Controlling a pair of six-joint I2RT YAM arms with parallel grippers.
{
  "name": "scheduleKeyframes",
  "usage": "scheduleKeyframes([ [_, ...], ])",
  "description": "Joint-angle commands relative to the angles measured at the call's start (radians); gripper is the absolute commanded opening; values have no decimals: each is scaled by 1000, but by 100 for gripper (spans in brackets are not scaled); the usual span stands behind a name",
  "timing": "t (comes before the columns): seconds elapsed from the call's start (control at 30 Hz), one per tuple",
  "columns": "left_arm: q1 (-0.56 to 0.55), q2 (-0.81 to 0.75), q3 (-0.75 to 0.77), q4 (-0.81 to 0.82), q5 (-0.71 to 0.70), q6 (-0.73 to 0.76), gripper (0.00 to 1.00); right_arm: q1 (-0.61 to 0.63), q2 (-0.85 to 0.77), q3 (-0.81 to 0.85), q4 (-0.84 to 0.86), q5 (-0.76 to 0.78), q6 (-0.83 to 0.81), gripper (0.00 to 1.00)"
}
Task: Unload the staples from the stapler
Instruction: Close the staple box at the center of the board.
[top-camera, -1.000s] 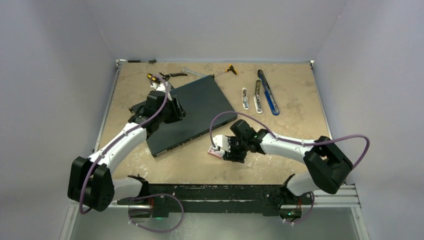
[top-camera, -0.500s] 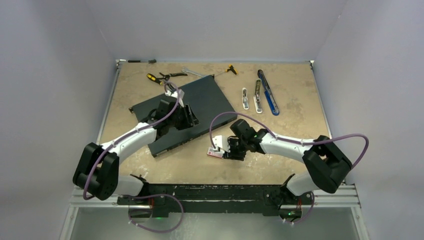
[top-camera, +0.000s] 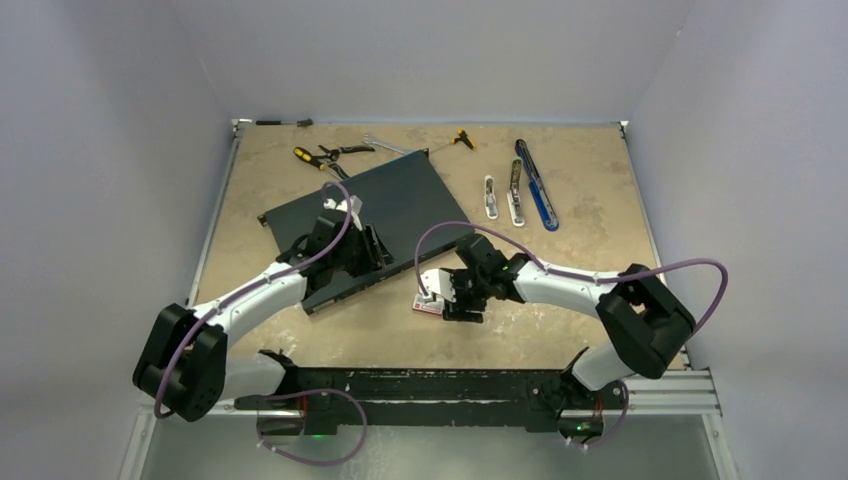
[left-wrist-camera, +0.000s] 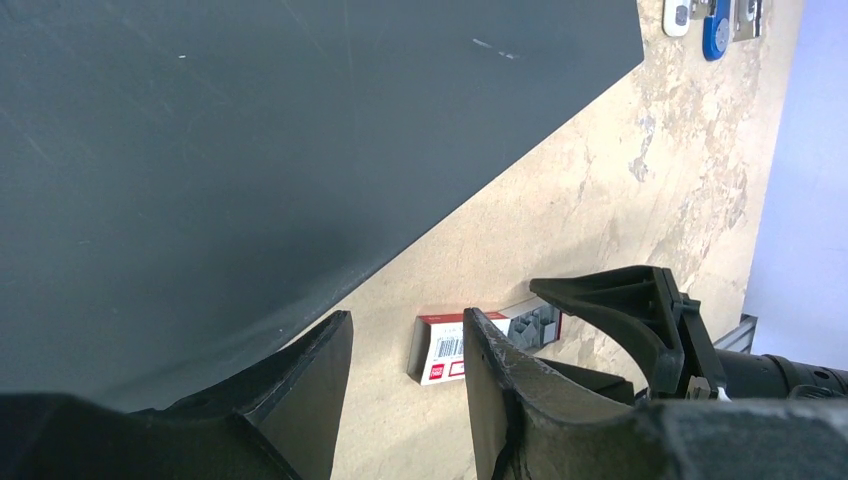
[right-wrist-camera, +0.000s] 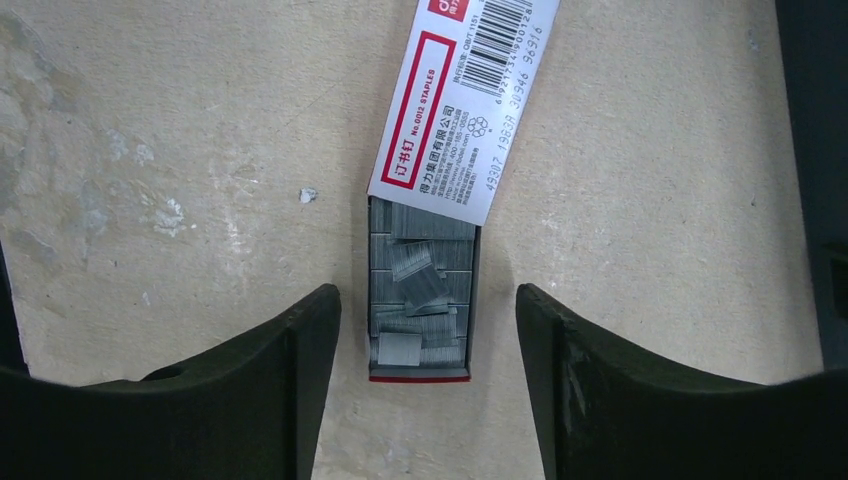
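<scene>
In the top view, the left gripper (top-camera: 368, 248) hangs over the near part of a dark board (top-camera: 405, 195) on the table (top-camera: 600, 240). The right gripper (top-camera: 447, 300) sits low over a small red-and-white box (top-camera: 429, 304), just off the board's near right corner. The stapler (top-camera: 537, 186), blue and black, lies at the far right, well apart from both arms. Two slim silvery pieces (top-camera: 516, 192) lie just beside it, and we cannot tell whether they belong to it.

In the left wrist view, the fingers (left-wrist-camera: 300, 390) stand moderately apart with nothing between them. Through the gap we see the box on the table beyond, with the right gripper just to its right.

In the right wrist view, the jaws are spread wide and straddle the box's open tray without touching either side. The white sleeve (right-wrist-camera: 465, 100) is slid partway off toward the far end. The staples (right-wrist-camera: 420, 290) lie in the exposed tray, and a few short strips sit askew on top of neater rows.

We judge that those loose strips are the unloaded ones, so the step in hand is depositing staples into the box, and the task looks close to done. The next move likely calls for the right gripper to close on the tray. Any strip left in the stapler would mean a reach to the far right.
</scene>
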Motion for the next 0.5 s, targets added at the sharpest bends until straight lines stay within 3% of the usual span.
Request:
scheduleKeyframes([
  [0.0, -6, -5, 22, -1, -17, -7, 43, -5, 15, 15, -110, 10, -28, 69],
  [0.47, -6, 13, 46, -17, -21, 17, 43, -29, 19, -1, -155, 60, -17, 63],
])
